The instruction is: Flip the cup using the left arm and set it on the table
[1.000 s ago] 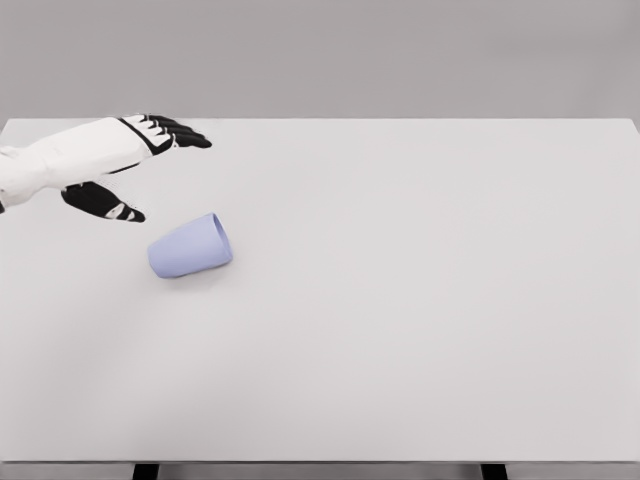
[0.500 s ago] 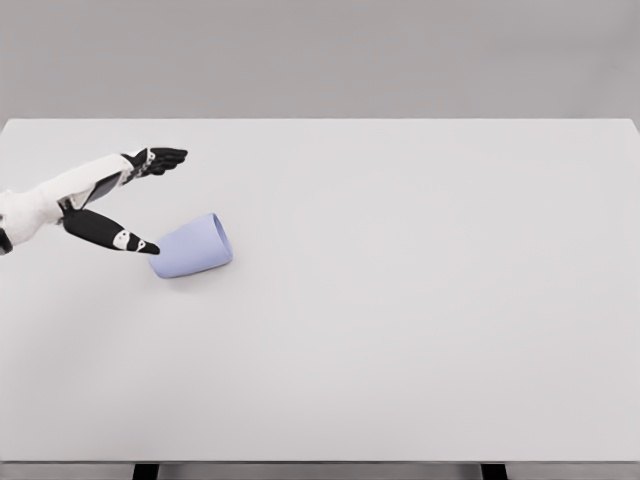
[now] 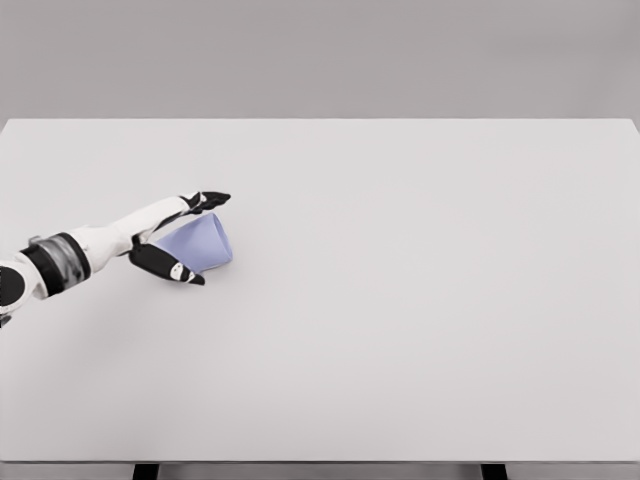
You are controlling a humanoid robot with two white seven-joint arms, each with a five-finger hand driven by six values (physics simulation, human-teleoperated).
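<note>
A pale blue cup [image 3: 203,243] lies on its side on the white table [image 3: 400,300], left of the middle, its wider end pointing right. My left hand [image 3: 195,235] reaches in from the left edge and straddles the cup. The fingers [image 3: 205,200] stretch along its far side and the thumb [image 3: 170,268] lies along its near side. The hand is open around the cup, and I cannot tell whether it touches it. The cup's left end is hidden behind the palm.
The table's front edge [image 3: 320,462] runs along the bottom of the view, with two dark legs below it. A grey wall stands behind the table.
My left hand has dropped and moved right, from above and left of the cup to around it. The cup has not moved.
</note>
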